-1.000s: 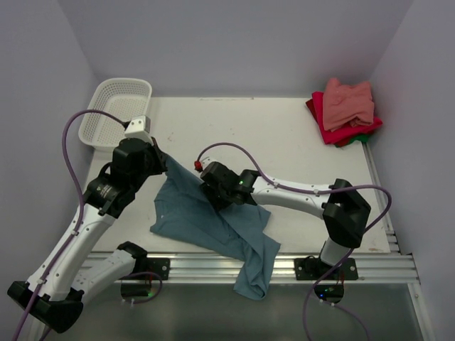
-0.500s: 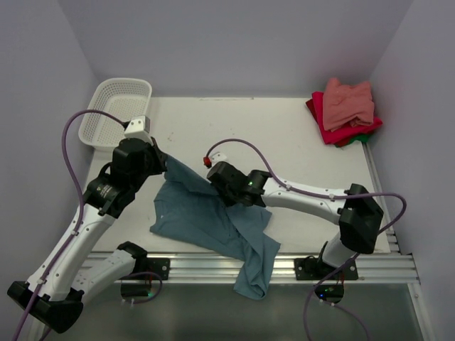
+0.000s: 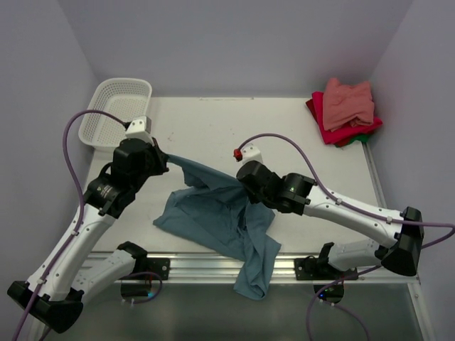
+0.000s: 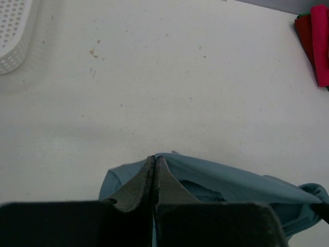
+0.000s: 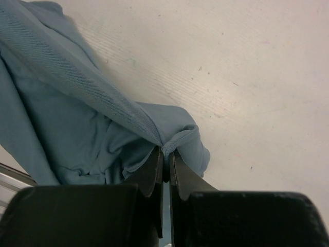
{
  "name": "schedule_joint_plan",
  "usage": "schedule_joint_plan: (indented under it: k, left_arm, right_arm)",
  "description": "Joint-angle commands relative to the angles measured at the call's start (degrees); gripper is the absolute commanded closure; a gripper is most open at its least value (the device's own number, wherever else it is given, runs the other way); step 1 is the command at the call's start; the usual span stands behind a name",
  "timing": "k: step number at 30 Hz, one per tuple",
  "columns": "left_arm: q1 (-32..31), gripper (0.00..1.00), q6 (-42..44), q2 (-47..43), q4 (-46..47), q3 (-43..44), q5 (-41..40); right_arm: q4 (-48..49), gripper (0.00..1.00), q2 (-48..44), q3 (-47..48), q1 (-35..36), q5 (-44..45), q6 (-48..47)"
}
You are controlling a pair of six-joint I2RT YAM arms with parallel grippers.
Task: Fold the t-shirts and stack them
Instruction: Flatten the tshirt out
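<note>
The teal-blue t-shirt (image 3: 213, 213) hangs stretched between both grippers near the table's front, its lower part draping over the front edge. My left gripper (image 3: 165, 158) is shut on the shirt's left edge (image 4: 226, 177). My right gripper (image 3: 245, 190) is shut on a hemmed edge of the shirt (image 5: 77, 98). A stack of folded t-shirts sits at the back right: salmon-pink (image 3: 348, 101) on top, red (image 3: 328, 129) below, a green edge (image 3: 362, 139) under that. The red shirt also shows in the left wrist view (image 4: 316, 41).
A white mesh basket (image 3: 117, 108) stands at the back left, also in the left wrist view (image 4: 15, 36). The aluminium rail (image 3: 341, 266) runs along the table's front edge. Purple cables loop over both arms.
My right gripper has moved right and a little back with the shirt edge, pulling the cloth taut between the grippers. The left gripper has stayed nearly in place.
</note>
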Motion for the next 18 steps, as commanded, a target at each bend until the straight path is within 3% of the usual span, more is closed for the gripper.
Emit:
schedule_joint_plan:
  k: [1, 5, 10, 16, 17, 18]
  left_arm:
    - [0.6, 1.00, 0.7, -0.2, -0.4, 2.2, -3.6]
    - [0.6, 1.00, 0.6, -0.1, -0.4, 2.4, -3.6]
    - [0.6, 1.00, 0.4, 0.0, -0.6, 2.5, -3.2]
    - [0.6, 1.00, 0.5, -0.6, -1.3, 2.8, -3.6]
    - [0.6, 1.00, 0.5, -0.6, -1.3, 2.8, -3.6]
    - [0.6, 1.00, 0.5, -0.7, -1.3, 2.8, -3.7]
  right_arm:
    - [-6.6, 1.00, -3.0, -1.7, -0.7, 4.2, 1.1]
    - [-6.7, 1.00, -3.8, -2.2, -0.9, 4.3, 1.1]
    - [-5.9, 0.87, -3.0, -2.5, -1.2, 4.0, 1.0]
    - [-4.6, 0.82, -2.3, -3.2, -1.8, 3.4, 0.5]
    - [-4.4, 0.82, -2.2, -3.2, -2.1, 3.4, 0.4]
    - [-4.3, 1.00, -2.3, -3.3, -2.1, 3.2, 0.2]
